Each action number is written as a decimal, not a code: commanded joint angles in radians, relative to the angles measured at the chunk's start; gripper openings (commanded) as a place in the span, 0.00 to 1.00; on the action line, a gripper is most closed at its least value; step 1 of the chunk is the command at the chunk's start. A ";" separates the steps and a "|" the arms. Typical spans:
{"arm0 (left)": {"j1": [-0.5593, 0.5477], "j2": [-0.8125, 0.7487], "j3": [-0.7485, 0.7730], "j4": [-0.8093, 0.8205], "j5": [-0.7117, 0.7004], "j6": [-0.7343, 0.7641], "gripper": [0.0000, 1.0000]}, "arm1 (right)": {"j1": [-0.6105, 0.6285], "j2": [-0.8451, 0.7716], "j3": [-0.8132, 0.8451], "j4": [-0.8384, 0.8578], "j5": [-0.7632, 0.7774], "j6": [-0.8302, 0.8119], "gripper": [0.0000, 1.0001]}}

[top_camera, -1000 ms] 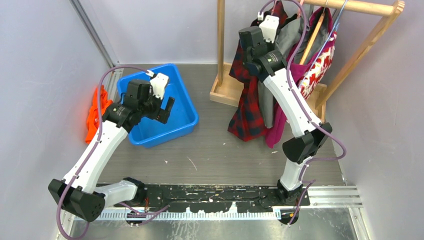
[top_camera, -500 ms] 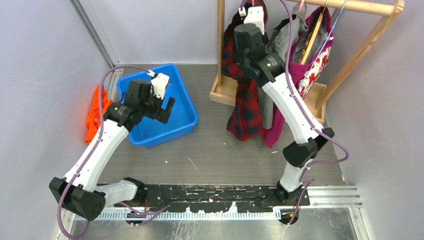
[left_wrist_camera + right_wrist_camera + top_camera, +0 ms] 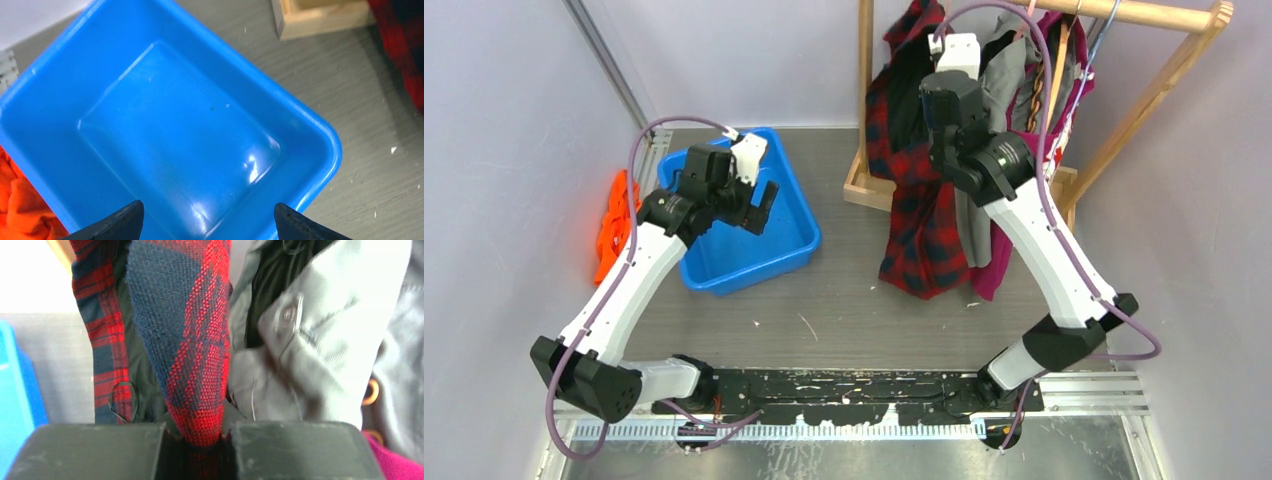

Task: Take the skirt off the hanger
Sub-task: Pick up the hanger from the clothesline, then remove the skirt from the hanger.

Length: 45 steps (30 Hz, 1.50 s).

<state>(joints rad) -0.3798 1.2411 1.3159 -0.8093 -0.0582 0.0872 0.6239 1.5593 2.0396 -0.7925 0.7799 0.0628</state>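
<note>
Plaid skirt hangs long-axis down off the rail; our right claw is clamped on a fold near its top. Left claw gapes over the bin, well apart, so we'd strip it with the right arm.

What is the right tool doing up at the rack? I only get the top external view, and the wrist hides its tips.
Observer: On the right wrist view, the right tool is shut on a fold of the red plaid garment.
Operator: Is anything else caught in there?
Observer: No. The grey garment hangs right beside that fold but is not in the grip.
Operator: And the left tool?
Observer: The left tool is open and holds nothing. It hangs over the blue bin, whose visible floor is bare.
</note>
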 commanded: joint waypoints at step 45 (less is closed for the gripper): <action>-0.034 0.063 0.194 0.371 0.550 -0.265 0.97 | 0.152 0.014 0.259 -0.330 -0.766 0.122 0.01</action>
<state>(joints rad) -0.4110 1.2755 1.5436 -0.5091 0.4942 -0.1635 0.7662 1.5944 2.2108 -1.2362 0.0315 0.1993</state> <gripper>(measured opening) 0.975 0.135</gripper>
